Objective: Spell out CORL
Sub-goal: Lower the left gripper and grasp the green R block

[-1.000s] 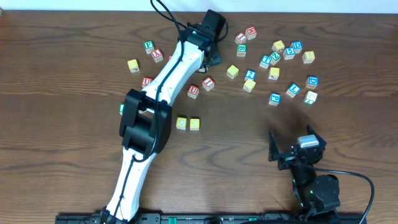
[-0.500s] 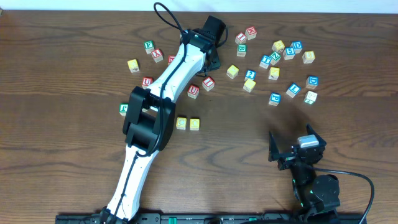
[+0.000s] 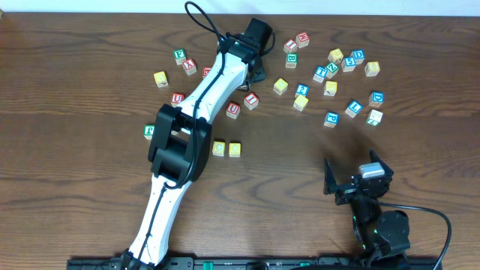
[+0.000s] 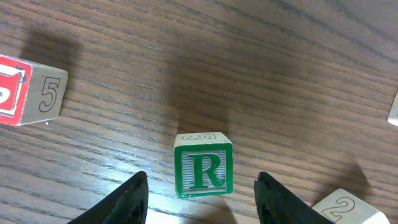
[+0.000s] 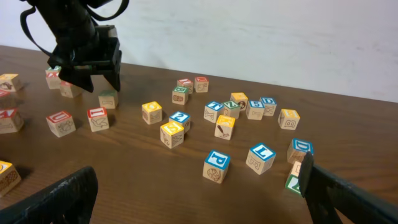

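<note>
R cube (image 4: 203,167), green letter up, sits on the far part of the table (image 4: 280,68), between the fingers of the left gripper (image 4: 203,200). Jaws are spread partway, bare wood shows on both sides of the cube, and nothing is pinched. Likely failure modes, nearest first: the fingertips reach only about the cube's near half, so closing from here could catch just that edge and let the cube pivot or squirt forward. If the pads come in too high, they may grip only the top rim and drop it on lift. The 2 cube (image 4: 348,208) lies just beside one finger and could be nudged or dragged along. The 5 cube (image 4: 28,87) is well apart and looks low risk. Farther out, two yellow cubes (image 3: 218,148) stand side by side near the left arm (image 3: 214,82). Setting R down next to them could bump the row askew. Hard to make out: from overhead the wrist covers the R cube and the fingers, so contact cannot be checked there. The yellow cubes' letters are too small to read. A green-faced cube (image 3: 148,131) is just left of the arm. A pale cube is cut off at the left wrist view's edge. L cube (image 3: 354,108) lies loose in the far-right scatter. Right gripper (image 5: 198,186) is parked near, jaws wide apart, empty.
</note>
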Controlling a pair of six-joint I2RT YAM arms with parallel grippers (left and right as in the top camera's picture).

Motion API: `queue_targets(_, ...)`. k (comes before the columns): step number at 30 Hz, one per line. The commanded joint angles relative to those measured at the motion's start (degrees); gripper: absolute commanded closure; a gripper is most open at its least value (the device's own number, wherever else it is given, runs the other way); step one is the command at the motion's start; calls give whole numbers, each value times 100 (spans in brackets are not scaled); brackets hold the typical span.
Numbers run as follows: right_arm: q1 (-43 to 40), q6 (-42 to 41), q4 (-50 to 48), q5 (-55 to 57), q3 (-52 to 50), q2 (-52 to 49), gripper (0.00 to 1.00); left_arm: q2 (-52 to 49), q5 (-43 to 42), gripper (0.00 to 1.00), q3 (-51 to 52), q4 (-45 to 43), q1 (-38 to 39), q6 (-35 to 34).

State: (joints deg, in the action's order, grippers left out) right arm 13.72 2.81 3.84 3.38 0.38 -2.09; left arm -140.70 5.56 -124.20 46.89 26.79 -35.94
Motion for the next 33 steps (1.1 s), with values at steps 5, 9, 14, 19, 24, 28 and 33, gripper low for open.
queue_targets(5,-33,70,22,9,-7,31,1,-55,131,46,39,37,-24,120)
queue_targets(9,-33,70,22,11,-7,31,1,-55,131,46,39,44,-24,120)
queue_targets(14,-33,70,22,9,-7,31,1,-55,133,46,70,57,-24,118)
queue_targets(19,-33,70,22,9,-7,31,1,-55,133,46,109,15,-24,118)
queue_targets(24,-33,68,22,9,-7,31,1,-55,133,46,109,37,-22,118)
queue_targets(28,-33,70,22,9,-7,31,1,-55,111,46,146,55,2,116)
queue_targets(33,-33,70,22,9,-7,31,1,-57,114,46,286,-55,46,118)
